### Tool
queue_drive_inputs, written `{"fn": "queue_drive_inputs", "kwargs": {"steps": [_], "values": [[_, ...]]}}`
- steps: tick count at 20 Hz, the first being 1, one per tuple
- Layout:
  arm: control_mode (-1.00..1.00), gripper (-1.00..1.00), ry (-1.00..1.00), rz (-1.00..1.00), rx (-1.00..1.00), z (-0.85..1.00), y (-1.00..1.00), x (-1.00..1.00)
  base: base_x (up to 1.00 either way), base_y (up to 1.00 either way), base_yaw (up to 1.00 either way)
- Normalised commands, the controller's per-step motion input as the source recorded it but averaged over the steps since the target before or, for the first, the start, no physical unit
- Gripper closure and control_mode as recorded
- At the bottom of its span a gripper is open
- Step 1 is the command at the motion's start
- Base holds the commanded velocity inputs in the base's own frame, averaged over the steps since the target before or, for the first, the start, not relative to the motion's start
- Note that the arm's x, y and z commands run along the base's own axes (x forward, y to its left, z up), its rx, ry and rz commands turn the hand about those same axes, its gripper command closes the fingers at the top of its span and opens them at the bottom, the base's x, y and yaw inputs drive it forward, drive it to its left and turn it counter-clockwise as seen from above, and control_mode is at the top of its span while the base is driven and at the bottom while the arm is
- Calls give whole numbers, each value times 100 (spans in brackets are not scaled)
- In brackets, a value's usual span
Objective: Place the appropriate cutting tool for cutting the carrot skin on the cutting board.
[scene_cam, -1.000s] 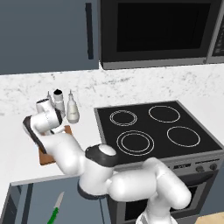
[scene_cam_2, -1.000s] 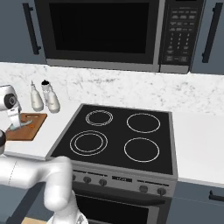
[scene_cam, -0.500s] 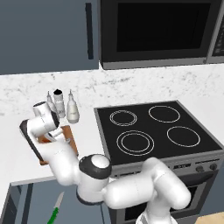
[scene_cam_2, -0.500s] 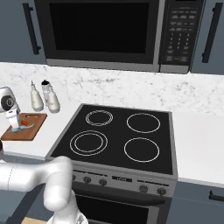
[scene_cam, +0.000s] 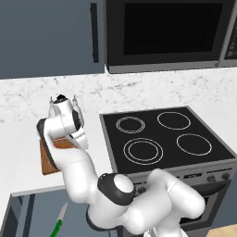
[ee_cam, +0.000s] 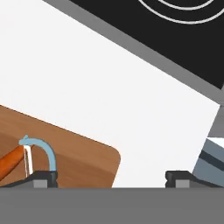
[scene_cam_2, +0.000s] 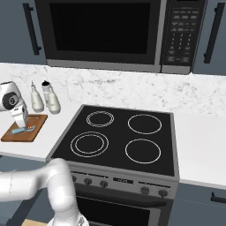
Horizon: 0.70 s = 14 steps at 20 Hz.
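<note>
The white arm's two-finger claw (scene_cam_2: pixel 20 122) is hanging just above the brown wooden rectangular cutting board (scene_cam_2: pixel 32 132), which is lying on the white tabletop (scene_cam_2: pixel 57 128) at 9 o'clock from the black stovetop (scene_cam_2: pixel 121 134). In the hand view the claw's dark tips (ee_cam: pixel 41 177) are standing wide apart, gripping nothing. The small light-blue peeler with the forked head (scene_cam_2: pixel 23 129) is resting on the board; its curved blue head (ee_cam: pixel 39 148) is showing at 7 o'clock in the hand view, just beside the left tip. The thin orange carrot (ee_cam: pixel 9 162) is lying on the board too, seemingly touching the peeler's head, though the crop makes that hard to confirm. Two pale shaker bottles (scene_cam_2: pixel 44 98) are standing at 12 o'clock from the board, and a green-handled knife (scene_cam: pixel 59 221) is lying at 6 o'clock in the left base view.
</note>
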Motion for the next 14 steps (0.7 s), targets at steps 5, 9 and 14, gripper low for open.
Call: {"fn": "queue_drive_inputs", "kwargs": {"steps": [5, 9, 14], "values": [[-100, -100, -10, 0, 14, 31, -100, -1, 0, 0, 0], [-100, -100, -9, 0, 21, 15, -100, -9, 0, 0, 0], [-100, -100, -10, 0, 22, 11, -100, -18, 0, 0, 0]]}}
